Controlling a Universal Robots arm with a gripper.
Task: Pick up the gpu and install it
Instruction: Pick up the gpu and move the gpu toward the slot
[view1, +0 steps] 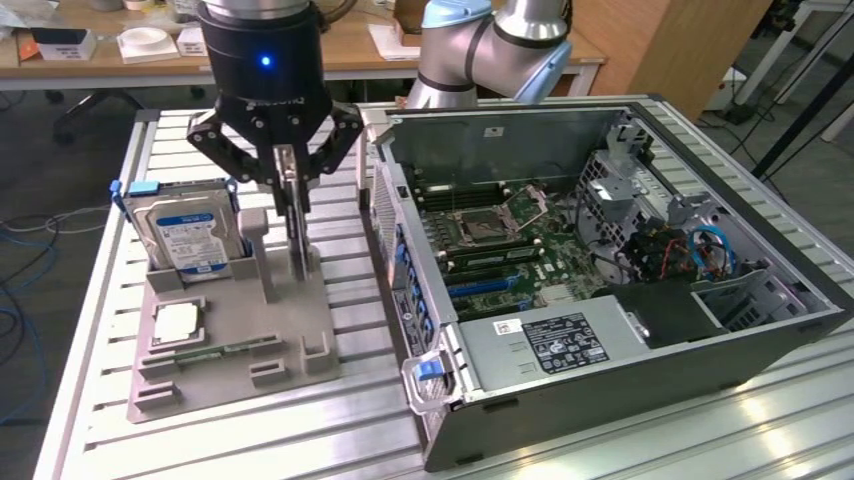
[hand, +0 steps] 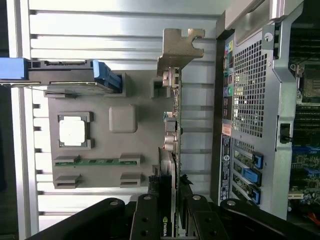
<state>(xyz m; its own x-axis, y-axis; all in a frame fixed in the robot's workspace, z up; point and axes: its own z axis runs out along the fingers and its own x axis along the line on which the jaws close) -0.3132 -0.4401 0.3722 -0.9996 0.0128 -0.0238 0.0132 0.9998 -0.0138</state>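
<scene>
The gpu (view1: 299, 240) is a thin black card standing on edge over the grey parts fixture (view1: 300, 345), beside the open computer case (view1: 601, 250). My gripper (view1: 288, 185) comes down from above and is shut on the card's upper edge. In the wrist view the gpu (hand: 172, 125) runs edge-on from between my fingers (hand: 149, 215), and its silver bracket (hand: 180, 47) is at the far end. I cannot tell whether its lower edge still rests in the fixture's slot.
On the fixture, a hard drive (view1: 194, 230) with a blue-white label stands upright, with a processor chip (view1: 176, 322) and a green memory stick (view1: 220, 352) nearer the front. The case's motherboard (view1: 514, 240) lies exposed. A slatted metal table (view1: 334, 430) carries everything.
</scene>
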